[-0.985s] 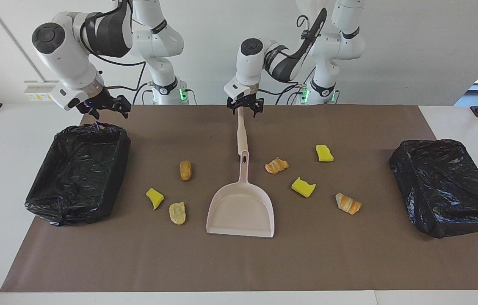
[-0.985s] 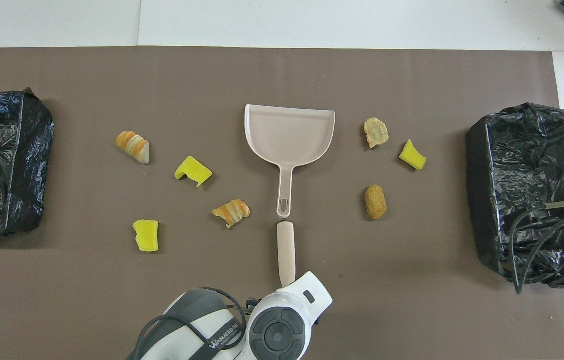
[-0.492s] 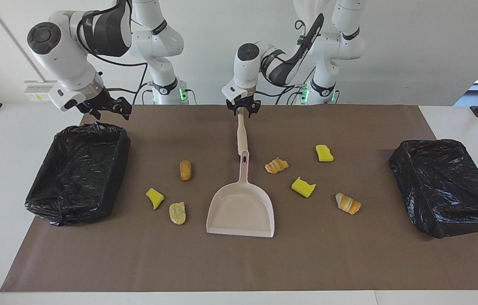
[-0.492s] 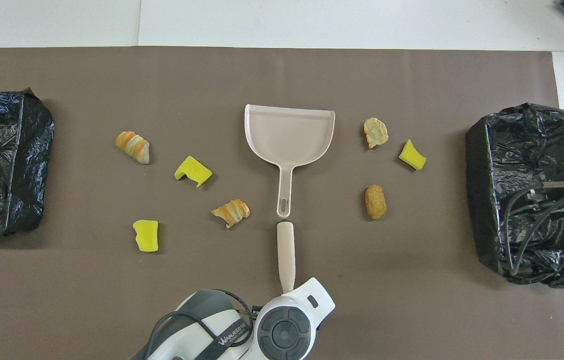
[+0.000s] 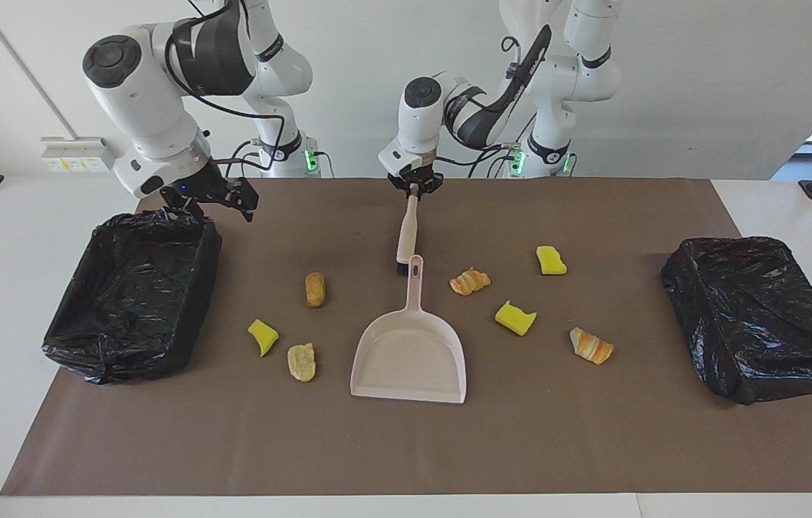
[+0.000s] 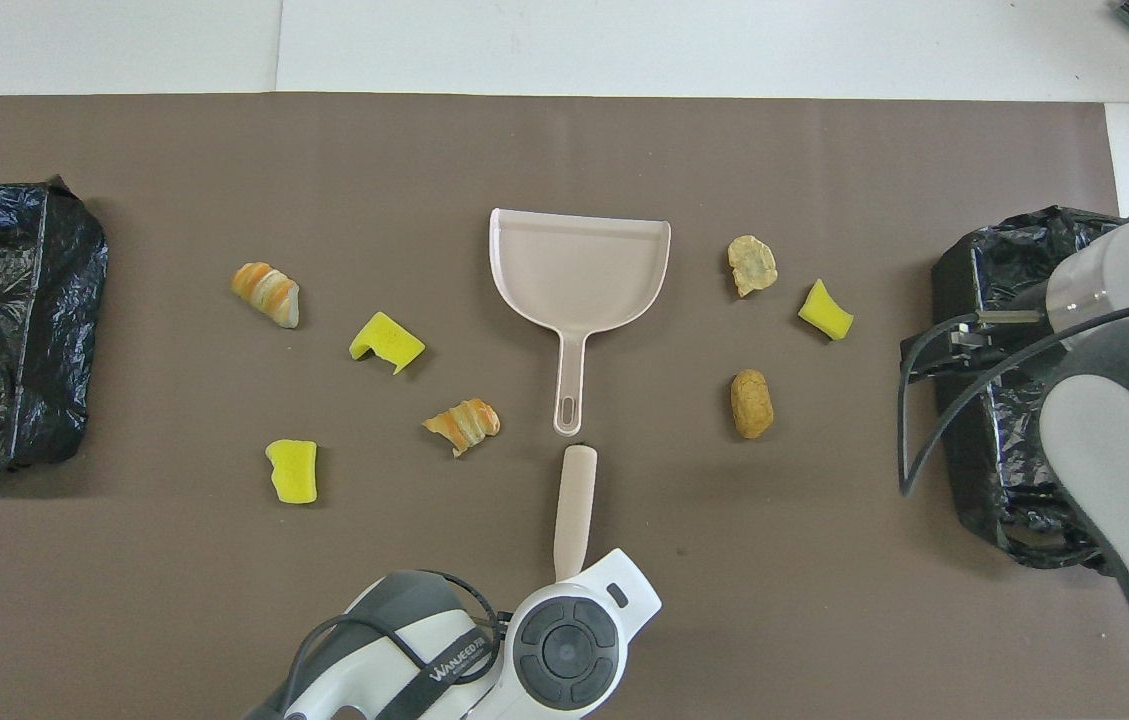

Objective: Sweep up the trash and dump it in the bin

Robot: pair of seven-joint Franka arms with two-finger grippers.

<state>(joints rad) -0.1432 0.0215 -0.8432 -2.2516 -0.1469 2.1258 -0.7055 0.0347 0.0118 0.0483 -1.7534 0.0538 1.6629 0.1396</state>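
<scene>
The left gripper point(image 5: 413, 188) has its fingers clamped on the brush point(image 5: 406, 234) handle's top, the bristle end by the dustpan point(image 5: 409, 357) handle. The right gripper point(image 5: 215, 201) hangs with fingers wide over the bin point(image 5: 132, 295) at its own end. The trash point(image 5: 516, 317) lies scattered on the surface point(image 5: 406, 446) on both sides of the dustpan; a second bin point(image 5: 758, 316) sits at the left arm's end
</scene>
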